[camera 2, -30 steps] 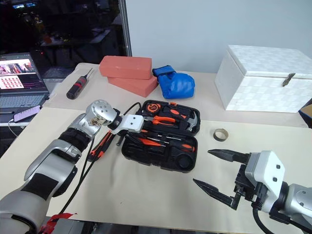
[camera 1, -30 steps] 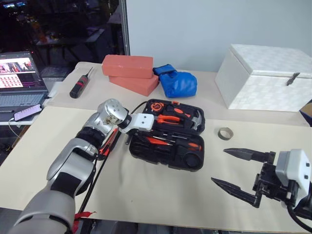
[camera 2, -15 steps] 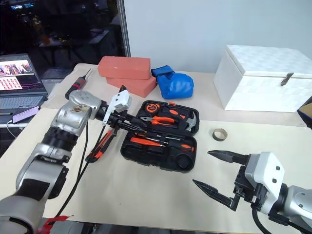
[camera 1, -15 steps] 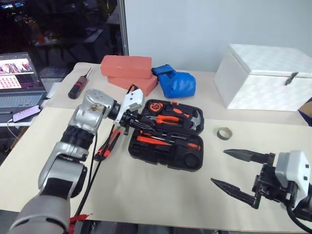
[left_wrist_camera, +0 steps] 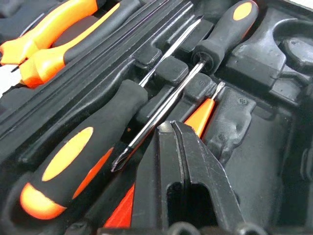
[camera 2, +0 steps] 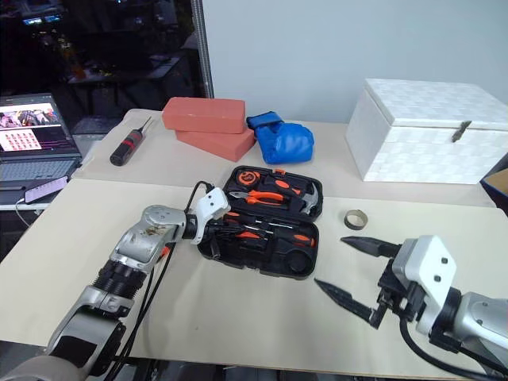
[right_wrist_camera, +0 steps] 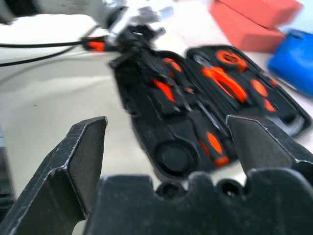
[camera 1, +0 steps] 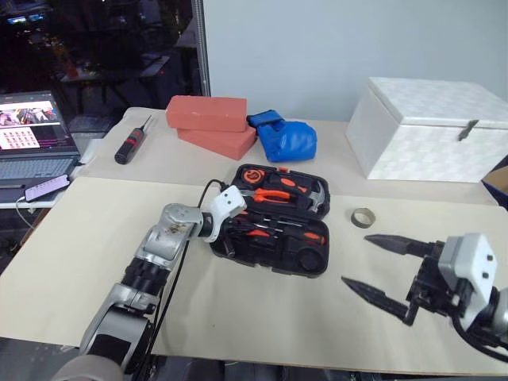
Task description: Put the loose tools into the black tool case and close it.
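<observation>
1. Reaching in from the left side, the left gripper now sits jaws pinched together, empty, inside the black tool case.
2. A slim red screwdriver lies just beneath its tips, likely just seated.
3. The right gripper waits wide apart beside the case.

Head views: even, diffuse light from overhead on the cream surface; shadows soft and short, e.g. under the white box. Far left background behind the glass is dark, with a glowing laptop screen. Focus sharp throughout. Left wrist view: close range, bright sheen on the screwdriver shafts and glossy black tool case; near orange handle slightly soft. Right wrist view: case, bricks and other arm motion-blurred; own tool's fingers crisp.
</observation>
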{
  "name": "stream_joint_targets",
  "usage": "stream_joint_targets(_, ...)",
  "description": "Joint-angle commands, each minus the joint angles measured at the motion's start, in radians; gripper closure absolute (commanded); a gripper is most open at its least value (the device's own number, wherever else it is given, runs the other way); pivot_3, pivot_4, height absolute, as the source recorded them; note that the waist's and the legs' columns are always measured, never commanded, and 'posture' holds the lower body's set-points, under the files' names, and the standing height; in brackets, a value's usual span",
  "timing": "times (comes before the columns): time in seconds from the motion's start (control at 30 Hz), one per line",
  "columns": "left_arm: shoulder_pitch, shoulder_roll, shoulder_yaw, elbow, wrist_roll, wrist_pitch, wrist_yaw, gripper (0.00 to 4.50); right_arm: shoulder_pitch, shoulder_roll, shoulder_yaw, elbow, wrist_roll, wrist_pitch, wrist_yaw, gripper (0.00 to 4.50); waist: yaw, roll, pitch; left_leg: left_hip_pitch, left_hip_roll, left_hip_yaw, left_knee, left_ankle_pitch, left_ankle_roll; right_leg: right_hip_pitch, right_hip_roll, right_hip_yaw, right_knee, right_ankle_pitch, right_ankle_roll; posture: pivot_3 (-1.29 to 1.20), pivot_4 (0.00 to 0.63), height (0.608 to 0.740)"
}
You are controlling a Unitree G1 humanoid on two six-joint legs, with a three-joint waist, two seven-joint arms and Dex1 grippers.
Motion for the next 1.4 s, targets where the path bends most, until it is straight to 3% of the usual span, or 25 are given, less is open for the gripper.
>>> stream_joint_targets(0.03, 0.026, -0.009, 0.080, -0.155, -0.118, 0.017, -0.009, 4.48, -0.041, -0.012, 0.023, 0.023, -0.075, 0.054, -0.111, 0.00, -0.001, -0.001, 0.001, -0.001, 0.000, 0.000, 0.000, 0.000, 0.000, -0.001, 0.000, 0.000, 0.000, 0.000, 0.000, 0.00, 0.150, 0.740)
stream_joint_targets(0.07, 0.032, 0.001, 0.103, -0.197, -0.155, 0.040, -0.017, 4.48, -0.070, -0.020, 0.054, 0.035, -0.114, 0.061, -0.140, 0.00, 0.001, -0.001, 0.001, -0.002, 0.000, 0.000, 0.000, 0.000, 0.000, -0.002, 0.000, 0.000, 0.000, 0.001, -0.001, 0.00, 0.150, 0.740)
stream_joint_targets(0.17, 0.053, 0.023, 0.166, -0.367, -0.292, 0.151, -0.025, 3.77, -0.169, -0.137, 0.156, 0.116, -0.193, 0.235, -0.218, 0.00, -0.007, 0.001, 0.001, -0.004, 0.000, 0.000, 0.000, 0.000, 0.001, -0.004, 0.000, 0.000, 0.002, 0.001, -0.001, 0.00, 0.150, 0.740)
stream_joint_targets(0.3, 0.075, 0.085, 0.202, -0.524, -0.412, 0.278, -0.015, 2.26, -0.460, -0.199, 0.423, 0.405, -0.247, 0.247, -0.094, 0.00, -0.013, 0.000, 0.002, -0.003, 0.000, 0.001, 0.000, 0.001, 0.001, -0.003, 0.000, 0.001, 0.000, 0.000, -0.001, 0.00, 0.150, 0.740)
stream_joint_targets(0.43, 0.082, 0.131, 0.196, -0.605, -0.469, 0.325, -0.005, 0.94, -0.730, -0.155, 0.646, 0.727, -0.386, 0.181, 0.006, 0.00, -0.021, 0.000, 0.004, -0.004, 0.000, 0.000, -0.001, 0.001, 0.001, -0.004, 0.001, 0.001, 0.000, -0.001, 0.000, 0.00, 0.150, 0.740)
stream_joint_targets(0.6, 0.103, 0.170, 0.201, -0.667, -0.494, 0.334, 0.032, 0.94, -0.965, -0.069, 0.846, 1.126, -0.581, 0.043, 0.103, 0.00, -0.025, 0.000, 0.004, -0.005, -0.001, 0.000, -0.001, 0.001, 0.002, -0.004, 0.002, 0.001, 0.000, -0.001, 0.002, 0.00, 0.150, 0.740)
stream_joint_targets(0.73, 0.130, 0.188, 0.223, -0.704, -0.515, 0.339, 0.075, 0.90, -1.072, -0.004, 0.894, 1.366, -0.667, -0.052, 0.148, 1.02, -0.024, 0.000, 0.004, -0.005, -0.001, 0.000, -0.004, 0.000, 0.002, -0.005, 0.001, 0.001, 0.000, 0.000, 0.007, 0.00, 0.150, 0.740)
stream_joint_targets(0.93, 0.178, 0.198, 0.240, -0.735, -0.538, 0.327, 0.126, 0.90, -1.122, 0.030, 0.882, 1.438, -0.701, -0.084, 0.235, 3.12, -0.024, 0.000, 0.004, -0.004, -0.001, -0.001, -0.004, 0.000, 0.003, -0.004, 0.001, 0.001, 0.000, 0.001, 0.009, 0.00, 0.150, 0.740)
stream_joint_targets(1.07, 0.219, 0.213, 0.251, -0.738, -0.538, 0.304, 0.135, 0.90, -1.106, -0.011, 0.821, 1.319, -0.639, 0.013, 0.323, 4.42, -0.024, 0.000, 0.005, -0.004, -0.001, -0.001, -0.004, 0.000, 0.002, -0.004, 0.001, 0.001, 0.001, 0.001, 0.008, 0.00, 0.150, 0.740)
stream_joint_targets(1.2, 0.255, 0.239, 0.267, -0.742, -0.552, 0.285, 0.116, 0.90, -1.074, -0.063, 0.744, 1.151, -0.578, 0.138, 0.369, 4.42, -0.024, 0.001, 0.005, -0.004, -0.001, -0.001, -0.004, 0.000, 0.002, -0.005, 0.001, 0.001, 0.002, 0.000, 0.008, 0.00, 0.150, 0.740)
stream_joint_targets(1.4, 0.333, 0.325, 0.338, -0.769, -0.615, 0.285, 0.069, 0.90, -0.943, -0.154, 0.676, 0.599, -0.386, 0.422, 0.429, 4.42, -0.026, 0.002, 0.005, -0.005, 0.000, -0.001, -0.006, 0.000, 0.002, -0.007, 0.002, 0.000, 0.002, -0.002, 0.007, 0.00, 0.150, 0.740)
